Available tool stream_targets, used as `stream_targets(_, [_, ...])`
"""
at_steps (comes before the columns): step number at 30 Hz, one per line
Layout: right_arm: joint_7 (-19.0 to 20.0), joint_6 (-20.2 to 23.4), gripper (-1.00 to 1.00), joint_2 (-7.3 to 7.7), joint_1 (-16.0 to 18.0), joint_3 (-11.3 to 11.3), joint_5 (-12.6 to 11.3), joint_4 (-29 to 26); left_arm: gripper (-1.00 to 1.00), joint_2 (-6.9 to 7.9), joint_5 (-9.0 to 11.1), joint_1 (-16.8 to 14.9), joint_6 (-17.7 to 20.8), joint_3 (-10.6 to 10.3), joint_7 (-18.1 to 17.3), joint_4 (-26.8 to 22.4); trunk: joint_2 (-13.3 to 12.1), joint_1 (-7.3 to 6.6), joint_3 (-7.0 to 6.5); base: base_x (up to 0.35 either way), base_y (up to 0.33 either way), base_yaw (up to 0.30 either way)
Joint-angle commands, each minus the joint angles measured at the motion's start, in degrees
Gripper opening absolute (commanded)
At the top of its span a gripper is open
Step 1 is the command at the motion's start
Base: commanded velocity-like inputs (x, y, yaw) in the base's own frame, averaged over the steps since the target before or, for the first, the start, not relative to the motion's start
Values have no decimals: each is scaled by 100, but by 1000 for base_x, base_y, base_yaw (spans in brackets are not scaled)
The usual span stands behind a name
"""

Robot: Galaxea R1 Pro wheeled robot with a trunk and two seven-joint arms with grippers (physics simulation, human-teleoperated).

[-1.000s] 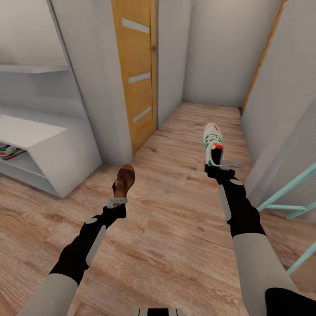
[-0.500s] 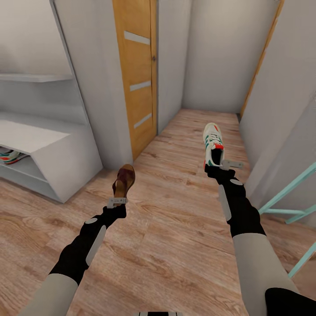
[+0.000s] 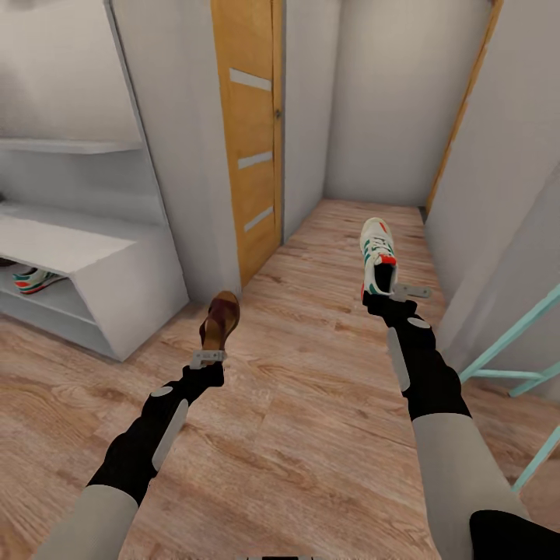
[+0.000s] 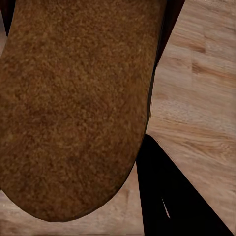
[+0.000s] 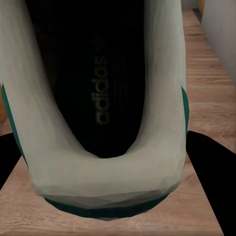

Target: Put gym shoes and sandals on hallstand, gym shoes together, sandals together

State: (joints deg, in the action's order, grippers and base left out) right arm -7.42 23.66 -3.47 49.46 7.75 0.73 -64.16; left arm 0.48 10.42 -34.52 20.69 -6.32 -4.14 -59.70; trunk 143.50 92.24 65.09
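- Our left gripper (image 3: pixel 208 358) is clamped on a brown sandal (image 3: pixel 220 319), held off the corridor floor (image 3: pixel 311 420), well out from the hallstand (image 3: pixel 93 280); the left wrist view shows its sole (image 4: pixel 73 108) close up.
- Our right gripper (image 3: pixel 398 294) grips a gym shoe (image 3: pixel 377 253) by the heel, farther from the hallstand.
- Another gym shoe (image 3: pixel 33 280) lies on the hallstand's lower tier.
- Bare planks lie open between us and the hallstand's slanted end; the orange door (image 3: pixel 249 132) stands beyond it.
- Since the earlier frame the view has swung; the hallstand sits further into the picture and both grips are unchanged.
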Motion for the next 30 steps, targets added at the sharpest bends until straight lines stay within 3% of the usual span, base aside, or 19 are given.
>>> stream_targets(1, [-10,33,-100,-5,5,7,6,-9,-100,5,30,-2,32,-10,0,-6,2,-3,-5,-187,240,0])
stream_targets(8, [-12,36,-100,-5,2,7,6,-9,-100,5,30,-2,32,-10,0,-6,2,-3,-65,-200,244,97])
stream_targets(30, [-12,33,-100,-5,2,7,6,-9,-100,4,30,-2,32,-10,0,-6,2,-3,-208,-215,248,226])
